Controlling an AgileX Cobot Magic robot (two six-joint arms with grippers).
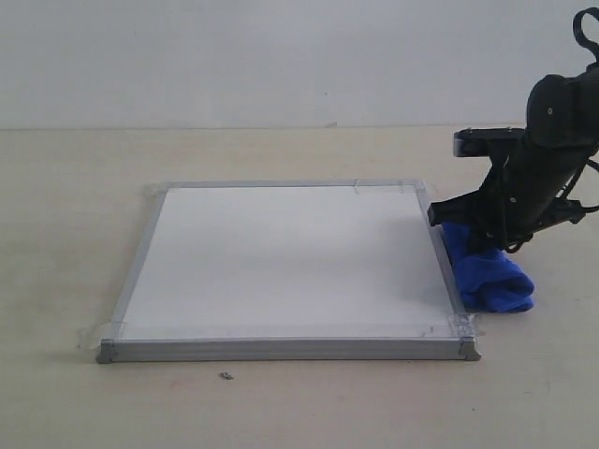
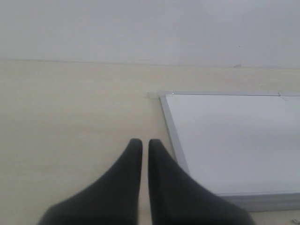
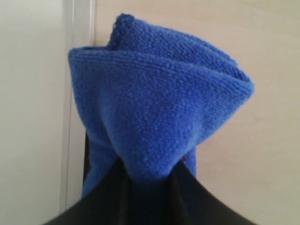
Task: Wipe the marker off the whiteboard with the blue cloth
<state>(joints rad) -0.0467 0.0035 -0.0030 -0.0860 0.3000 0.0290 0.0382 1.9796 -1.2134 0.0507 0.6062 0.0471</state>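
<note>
The whiteboard (image 1: 285, 257) lies flat on the table, its white face bare; no red marker lines show on it in any view. The blue cloth (image 1: 489, 273) sits bunched on the table just off the board's right frame edge. My right gripper (image 1: 475, 241) is shut on the blue cloth (image 3: 154, 112), which bulges out past its fingers beside the board's frame (image 3: 79, 28). My left gripper (image 2: 141, 144) is shut with nothing between its fingers, hovering over bare table beside the board's corner (image 2: 163, 95). The left arm is out of the exterior view.
The pale wooden table (image 1: 281, 402) spreads all around the board up to a white wall. Clear tape holds the board's corners (image 1: 105, 332). A small dark speck (image 1: 226, 376) lies in front of the board's near edge.
</note>
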